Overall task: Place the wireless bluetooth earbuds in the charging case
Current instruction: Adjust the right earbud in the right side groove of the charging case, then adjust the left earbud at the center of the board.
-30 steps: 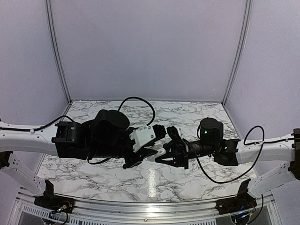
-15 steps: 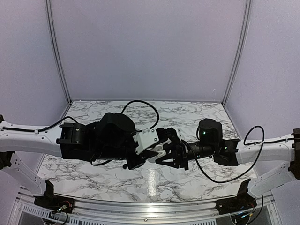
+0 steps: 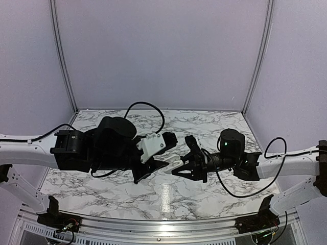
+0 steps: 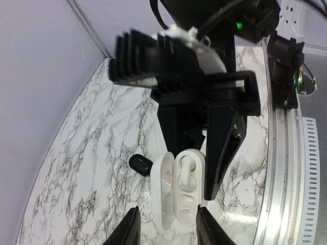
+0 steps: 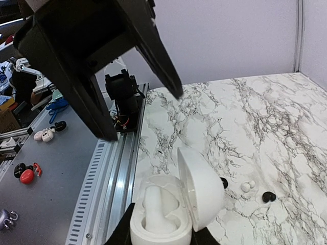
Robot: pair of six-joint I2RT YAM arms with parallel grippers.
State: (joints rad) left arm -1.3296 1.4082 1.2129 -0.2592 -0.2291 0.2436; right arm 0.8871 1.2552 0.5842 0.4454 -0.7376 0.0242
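Observation:
A white charging case (image 5: 168,214) stands open in the air with its lid (image 5: 202,189) swung up, and my right gripper (image 5: 163,240) is shut on its base. One white earbud (image 5: 156,206) sits stem-up in a socket; from the left wrist the same earbud (image 4: 186,168) shows inside the case (image 4: 166,196). My left gripper (image 4: 167,232) faces the case with its fingers open on either side of the near end, holding nothing. From above, the case (image 3: 174,165) hangs between the left gripper (image 3: 162,166) and the right gripper (image 3: 185,166).
A small glossy black oval (image 4: 140,164) lies on the marble table (image 4: 76,168) beside the case. A small white piece (image 5: 248,186) and a little black piece (image 5: 268,196) also lie on the table. The metal rail (image 5: 115,173) runs along the near edge.
My left gripper has opened wider and drawn back slightly to the left, still close to the case. The right gripper still holds the case and has shifted slightly.

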